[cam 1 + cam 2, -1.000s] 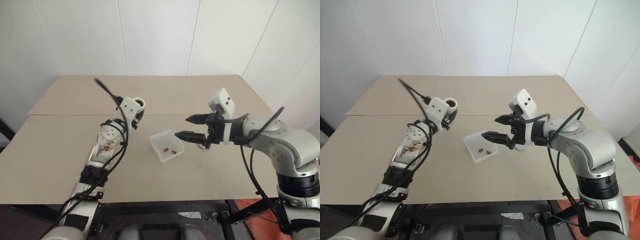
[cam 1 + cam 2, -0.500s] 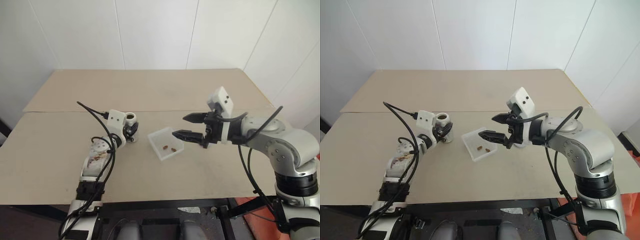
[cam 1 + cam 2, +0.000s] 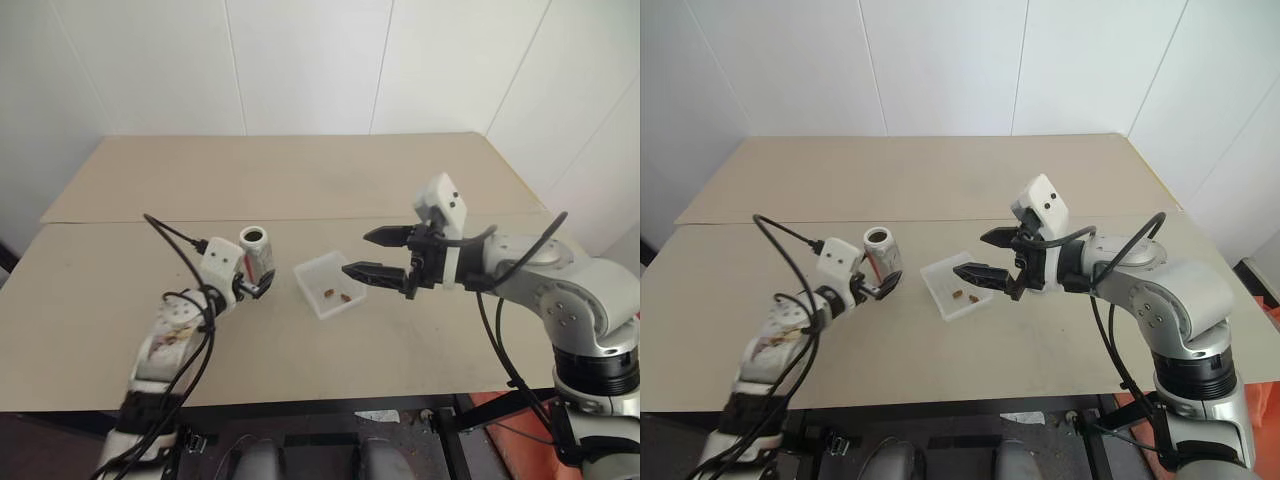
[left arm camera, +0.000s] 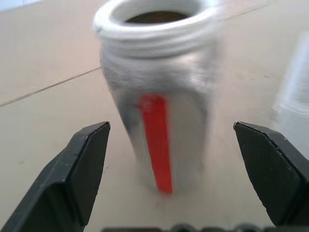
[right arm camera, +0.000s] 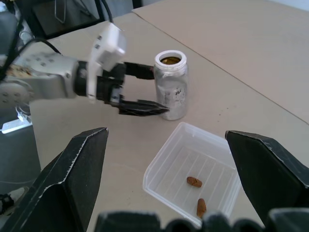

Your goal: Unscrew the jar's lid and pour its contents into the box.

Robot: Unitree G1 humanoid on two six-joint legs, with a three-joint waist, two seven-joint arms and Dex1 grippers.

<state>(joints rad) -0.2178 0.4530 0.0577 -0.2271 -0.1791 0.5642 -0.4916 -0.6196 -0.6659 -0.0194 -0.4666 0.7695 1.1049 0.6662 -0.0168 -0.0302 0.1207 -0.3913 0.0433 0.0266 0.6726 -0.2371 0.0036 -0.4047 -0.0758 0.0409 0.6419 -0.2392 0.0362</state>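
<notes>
The silvery jar (image 3: 256, 249) with a red stripe stands upright on the table, its mouth uncovered and dark inside. My left gripper (image 3: 262, 281) is open, and in the left wrist view the jar (image 4: 159, 96) stands between its fingers (image 4: 82, 169) without touching them. To the jar's right lies the clear box (image 3: 309, 293), holding two reddish-brown bits of the contents (image 3: 337, 295). My right gripper (image 3: 358, 253) hangs open just right of and above the box, empty. In the right wrist view the jar (image 5: 171, 89) stands behind the box (image 5: 161, 170). The lid is out of view.
The beige table (image 3: 420, 340) is made of two boards with a seam running across behind the jar. White walls close off the back. A black cable (image 3: 175, 235) loops up from my left wrist.
My left gripper brought the jar down from the air, stood it on the table, then opened and drew back a little. The right arm stayed still. The camera tilted down.
</notes>
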